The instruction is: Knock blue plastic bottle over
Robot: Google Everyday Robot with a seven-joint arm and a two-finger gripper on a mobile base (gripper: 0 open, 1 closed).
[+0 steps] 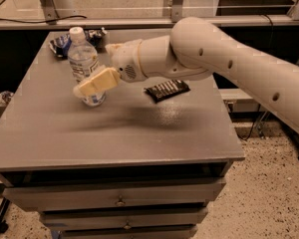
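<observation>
The blue plastic bottle (83, 59) stands upright at the back left of the grey table (114, 133), clear with a white cap and a white-and-blue label. My gripper (85, 87) reaches in from the right on the white arm. Its cream fingers lie across the front of the bottle's lower half, at or against it. The bottle's base shows just below the fingers.
A flat black candy-bar wrapper (167, 89) lies right of centre, under the arm. A blue-and-silver foil snack bag (62, 43) lies at the back left corner behind the bottle. Drawers sit below the table's front edge. A rail runs behind the table.
</observation>
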